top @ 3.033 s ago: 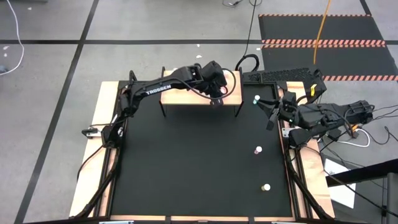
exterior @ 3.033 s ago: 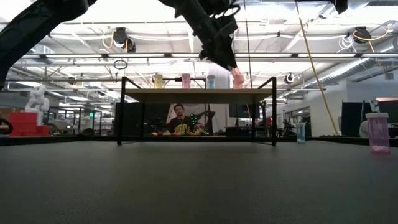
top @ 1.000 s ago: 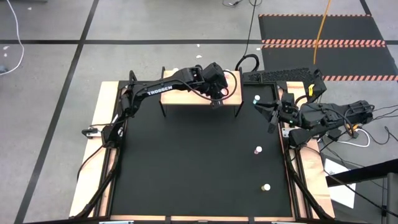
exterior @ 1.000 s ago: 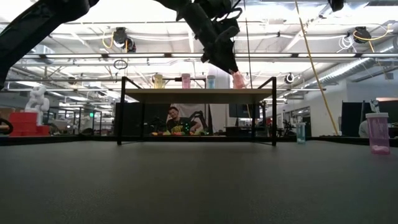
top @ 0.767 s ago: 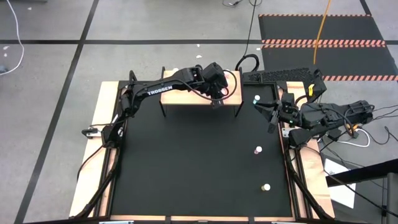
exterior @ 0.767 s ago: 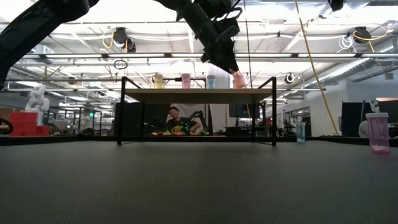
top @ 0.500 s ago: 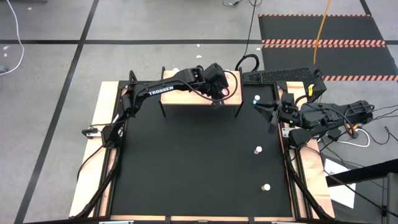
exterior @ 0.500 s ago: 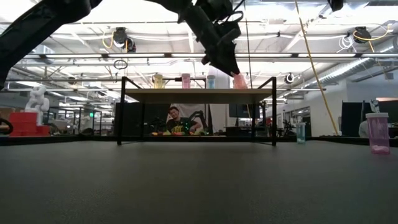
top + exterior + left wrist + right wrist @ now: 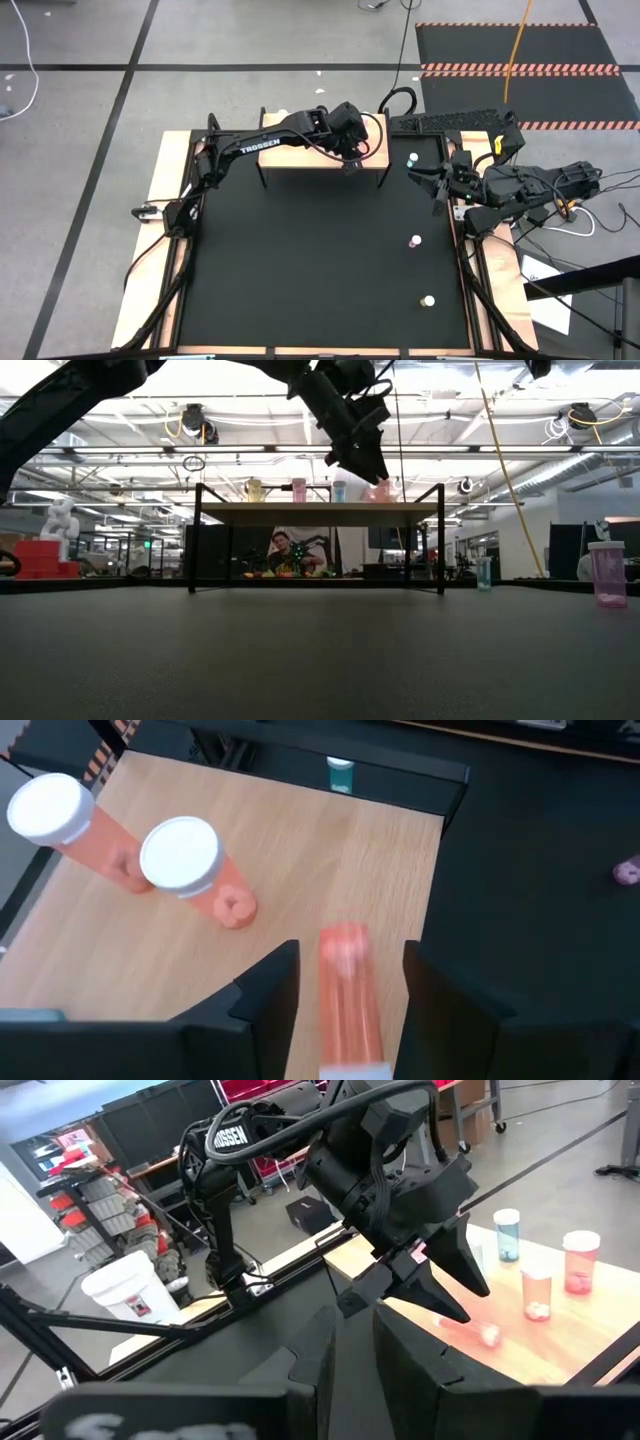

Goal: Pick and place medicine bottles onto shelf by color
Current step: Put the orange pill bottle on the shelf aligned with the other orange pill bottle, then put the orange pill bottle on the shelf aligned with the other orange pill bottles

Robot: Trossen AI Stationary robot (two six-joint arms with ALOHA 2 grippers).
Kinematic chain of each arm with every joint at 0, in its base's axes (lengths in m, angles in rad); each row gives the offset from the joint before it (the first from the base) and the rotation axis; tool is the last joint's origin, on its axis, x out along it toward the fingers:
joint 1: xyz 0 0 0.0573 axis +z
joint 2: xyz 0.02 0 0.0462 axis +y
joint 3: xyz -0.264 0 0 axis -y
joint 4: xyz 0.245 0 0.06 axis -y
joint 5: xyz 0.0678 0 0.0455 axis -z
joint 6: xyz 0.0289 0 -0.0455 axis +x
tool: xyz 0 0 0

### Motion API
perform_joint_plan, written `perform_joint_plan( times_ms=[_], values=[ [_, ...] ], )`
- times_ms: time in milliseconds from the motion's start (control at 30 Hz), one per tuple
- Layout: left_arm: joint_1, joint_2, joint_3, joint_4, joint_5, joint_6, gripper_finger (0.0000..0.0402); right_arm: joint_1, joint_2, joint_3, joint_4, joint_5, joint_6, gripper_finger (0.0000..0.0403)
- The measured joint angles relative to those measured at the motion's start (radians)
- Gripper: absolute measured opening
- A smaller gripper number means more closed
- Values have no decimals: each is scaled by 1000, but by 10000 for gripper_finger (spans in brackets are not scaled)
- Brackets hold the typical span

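The light-wood shelf (image 9: 290,152) stands at the table's far side. My left gripper (image 9: 350,952) is open over the shelf's right end (image 9: 347,158). A blurred pink bottle (image 9: 346,985) lies on the shelf top between the fingers without touching them, its white cap toward the gripper. It also shows in the low view (image 9: 380,490). Two pink bottles (image 9: 190,870) (image 9: 70,820) and a blue-green one (image 9: 340,772) stand on the shelf. My right gripper (image 9: 433,185) is open and empty near the table's right edge.
Loose bottles stand on the black mat at the right: a blue-green one (image 9: 412,159), a pink one (image 9: 415,241) and a pale one (image 9: 428,300). A yellow bottle (image 9: 253,490) stands toward the shelf's left end. A person sits in the room behind the shelf (image 9: 288,552).
The pink bottle, which stood tilted at my left gripper's fingertips on the shelf's right end, has come free of them and now shows blurred and tipped on the shelf top. My left gripper has stayed over that end.
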Motion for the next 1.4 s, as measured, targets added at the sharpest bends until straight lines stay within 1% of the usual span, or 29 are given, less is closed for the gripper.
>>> perform_joint_plan(
  times_ms=[233,367,500,633,1033,1267,1400],
  values=[
    [1,-1,0,-7,-1,-1,216,0,0,0,0,0,0,63],
    [7,-13,0,-66,-1,6,224,0,0,0,0,0,6,63],
    [9,-25,0,-110,-16,65,225,0,2,0,0,0,5,63],
    [8,-25,0,-109,-17,98,225,0,3,0,-1,0,2,63],
    [6,-15,-2,-127,-7,92,225,0,3,0,-1,0,0,63],
    [2,-4,-67,-96,-7,88,225,0,3,0,-1,0,3,63],
    [1,-4,-77,-101,-7,78,225,0,3,0,-1,0,2,63]
  ],
)
